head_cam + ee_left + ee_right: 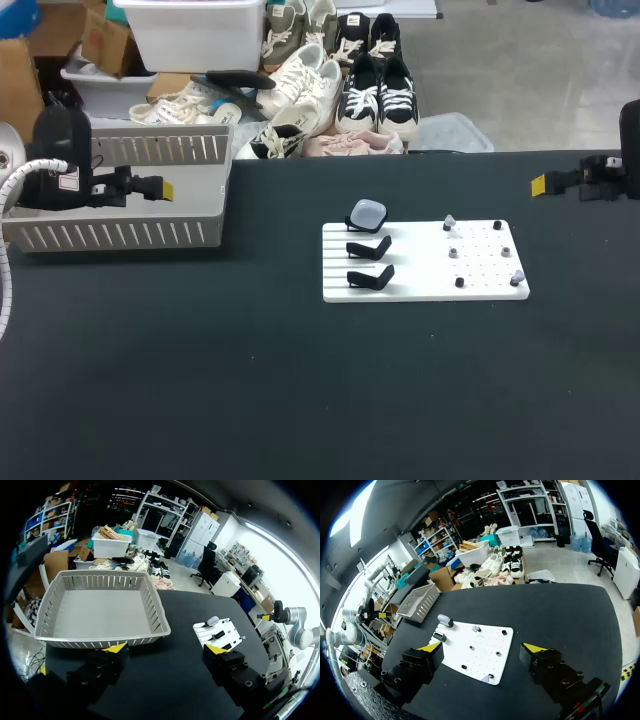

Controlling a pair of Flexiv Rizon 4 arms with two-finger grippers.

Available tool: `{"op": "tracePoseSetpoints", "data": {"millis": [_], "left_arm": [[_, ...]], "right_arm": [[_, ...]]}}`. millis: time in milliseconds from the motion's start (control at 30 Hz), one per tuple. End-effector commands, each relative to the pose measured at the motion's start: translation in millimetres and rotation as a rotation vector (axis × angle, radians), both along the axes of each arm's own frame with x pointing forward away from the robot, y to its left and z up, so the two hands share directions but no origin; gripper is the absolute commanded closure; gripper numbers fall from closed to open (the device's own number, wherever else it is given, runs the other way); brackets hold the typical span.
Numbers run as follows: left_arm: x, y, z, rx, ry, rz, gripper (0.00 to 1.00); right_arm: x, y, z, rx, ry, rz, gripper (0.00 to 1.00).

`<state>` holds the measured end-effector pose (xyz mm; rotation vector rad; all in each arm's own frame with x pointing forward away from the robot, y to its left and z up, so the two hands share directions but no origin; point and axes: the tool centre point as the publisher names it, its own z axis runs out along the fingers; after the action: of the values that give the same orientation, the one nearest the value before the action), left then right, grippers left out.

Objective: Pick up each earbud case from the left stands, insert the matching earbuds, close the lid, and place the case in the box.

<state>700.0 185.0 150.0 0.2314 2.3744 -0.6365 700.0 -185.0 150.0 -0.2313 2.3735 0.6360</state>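
The left gripper (163, 188) hung by the grey box (120, 236), fingers spread wide, gripping nothing. Mid-table lay the white board (425, 290): a pale earbud case (366, 212) sat on its rearmost left stand, two black stands (370, 247) just nearer, small earbuds (450, 222) on pegs rightward. The right gripper (540, 184) hovered over the table's right side, fingers likewise parted and empty

I can't read any text, number or sign from here — the small white sticker (67, 181) on my left arm (62, 135) carries some print, but it's too small to make out.
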Motion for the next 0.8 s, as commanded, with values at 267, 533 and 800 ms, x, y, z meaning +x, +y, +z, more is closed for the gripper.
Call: {"op": "tracePoseSetpoints", "data": {"millis": [267,533,800], "left_arm": [[0.0,0.0,0.0,0.0,0.0,0.0,0.0],[0.0,0.0,0.0,0.0,0.0,0.0,0.0],[-1.4,-15.5,3.8,0.027,-0.031,-0.079,0.0]], "right_arm": [[0.0,0.0,0.0,0.0,0.0,0.0,0.0],[0.0,0.0,0.0,0.0,0.0,0.0,0.0],[0.0,0.0,0.0,0.0,0.0,0.0,0.0]]}}
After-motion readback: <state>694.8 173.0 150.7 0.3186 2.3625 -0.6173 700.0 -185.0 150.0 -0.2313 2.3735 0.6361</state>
